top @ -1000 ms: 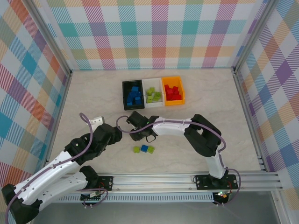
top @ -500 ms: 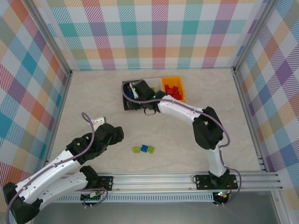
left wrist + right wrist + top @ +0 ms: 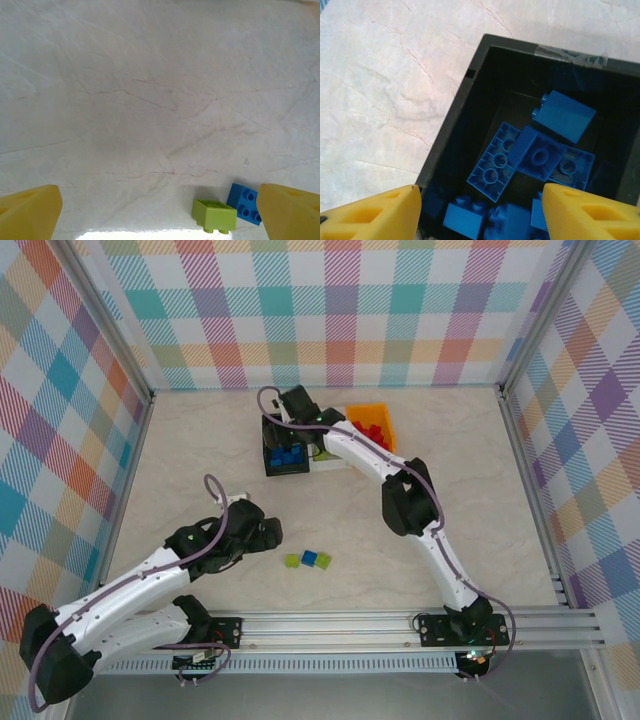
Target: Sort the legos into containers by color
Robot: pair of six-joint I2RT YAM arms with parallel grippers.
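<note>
Three bins stand in a row at the back: black bin (image 3: 269,447) with several blue legos (image 3: 287,455), white bin (image 3: 331,459) with lime ones, orange bin (image 3: 387,425) with red legos (image 3: 371,430). My right gripper (image 3: 290,406) hangs open over the black bin (image 3: 451,142), nothing between its yellow fingers (image 3: 380,212); blue bricks (image 3: 535,150) lie below. On the table lie a lime lego (image 3: 292,561), a blue lego (image 3: 309,558) and another lime lego (image 3: 324,560). My left gripper (image 3: 272,536) is open, just left of them; a lime lego (image 3: 214,216) and a blue lego (image 3: 244,203) sit near its right finger (image 3: 292,210).
The right arm (image 3: 400,495) stretches diagonally from its base across the table's middle to the bins. Checkered walls and metal posts (image 3: 525,455) enclose the table on three sides. A metal rail (image 3: 400,625) runs along the near edge.
My right gripper moved from the table's middle up to the black bin and now hangs above it. My left gripper moved right, toward the three loose legos.
</note>
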